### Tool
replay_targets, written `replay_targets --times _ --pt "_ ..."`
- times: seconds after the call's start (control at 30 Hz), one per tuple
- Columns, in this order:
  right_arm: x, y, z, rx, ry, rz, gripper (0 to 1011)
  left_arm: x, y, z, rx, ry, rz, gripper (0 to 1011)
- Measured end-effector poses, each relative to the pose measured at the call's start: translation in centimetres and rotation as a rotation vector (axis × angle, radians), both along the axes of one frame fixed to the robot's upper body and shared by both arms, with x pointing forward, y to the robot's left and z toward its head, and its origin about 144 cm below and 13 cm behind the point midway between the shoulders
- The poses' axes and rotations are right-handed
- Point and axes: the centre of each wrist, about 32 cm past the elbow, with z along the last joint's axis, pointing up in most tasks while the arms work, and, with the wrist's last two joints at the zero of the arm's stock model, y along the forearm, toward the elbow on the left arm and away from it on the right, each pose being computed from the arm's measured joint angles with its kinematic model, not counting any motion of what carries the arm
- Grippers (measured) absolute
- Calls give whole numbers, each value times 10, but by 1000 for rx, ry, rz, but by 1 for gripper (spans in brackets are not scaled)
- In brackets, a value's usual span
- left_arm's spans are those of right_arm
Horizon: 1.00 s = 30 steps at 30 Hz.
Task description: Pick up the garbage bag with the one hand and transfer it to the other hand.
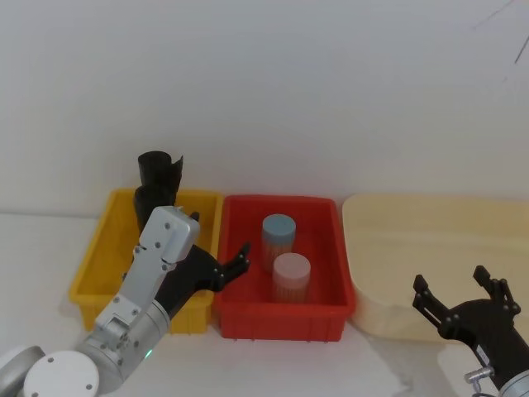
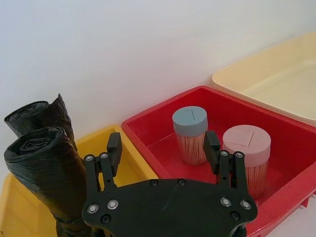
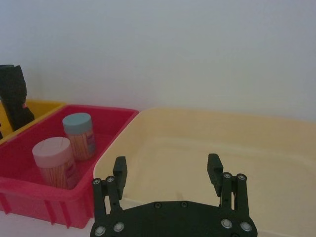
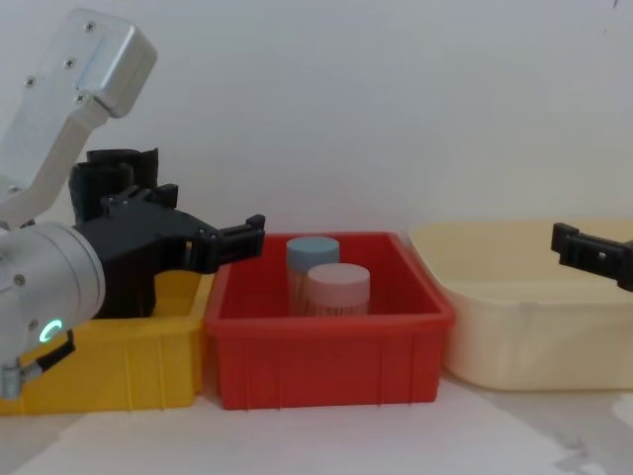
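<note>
Two black rolled garbage bags (image 1: 159, 178) stand upright at the back of a yellow bin (image 1: 91, 256); in the left wrist view the nearer roll (image 2: 44, 168) is large beside the fingers. My left gripper (image 1: 220, 234), on the silver arm with the green ring, hovers open over the border of the yellow and red bins, just right of the rolls and holding nothing. Its fingers (image 2: 114, 148) spread wide in the wrist view. At the near right my right gripper (image 1: 450, 279) stands open and empty over the front rim of the cream tub.
A red bin (image 1: 281, 318) in the middle holds a blue-lidded jar (image 1: 278, 227) and a pink-lidded jar (image 1: 291, 273). A large cream tub (image 1: 388, 223) sits on the right. A white wall rises close behind the bins.
</note>
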Motion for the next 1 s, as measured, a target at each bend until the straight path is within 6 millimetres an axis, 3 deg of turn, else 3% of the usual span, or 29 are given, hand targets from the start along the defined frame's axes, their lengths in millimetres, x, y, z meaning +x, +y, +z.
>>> replay_targets --times 1.0 --pt "0 -1 0 -1 2 1 1002 0 0 0 0 0 0 1000"
